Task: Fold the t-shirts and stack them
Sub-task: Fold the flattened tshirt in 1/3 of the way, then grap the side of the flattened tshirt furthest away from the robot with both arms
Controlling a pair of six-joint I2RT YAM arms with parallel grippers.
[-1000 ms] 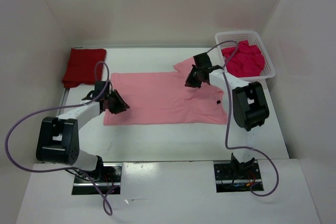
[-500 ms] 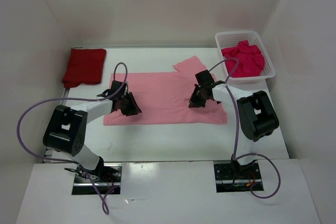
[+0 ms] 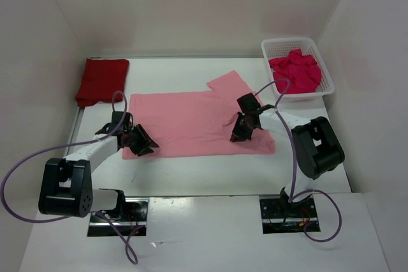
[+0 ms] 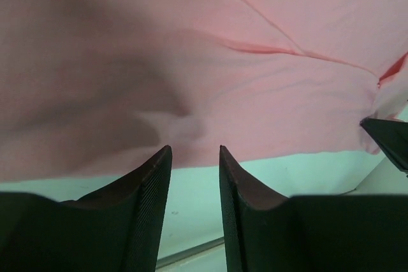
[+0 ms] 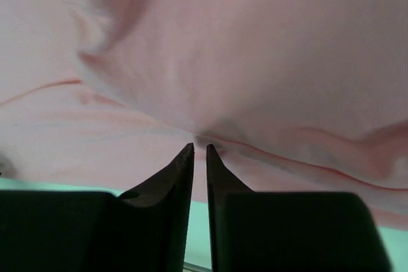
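The light pink t-shirt lies spread flat across the middle of the table, one sleeve sticking out at the far side. My left gripper sits at its near left hem. In the left wrist view that gripper is open, bare table showing between the fingers and the pink cloth just beyond the tips. My right gripper rests low over the shirt's right part; its jaws stand a narrow slit apart, tips at a fold of pink cloth, nothing pinched. A dark red t-shirt lies folded at the far left.
A white lattice basket at the far right corner holds the crumpled crimson t-shirt. White walls enclose the table on three sides. Purple cables loop from both arms over the near side.
Both grippers came toward the near edge, the right one moving down from the sleeve over the shirt. The right jaws parted from shut to a slit; the left jaws widened.
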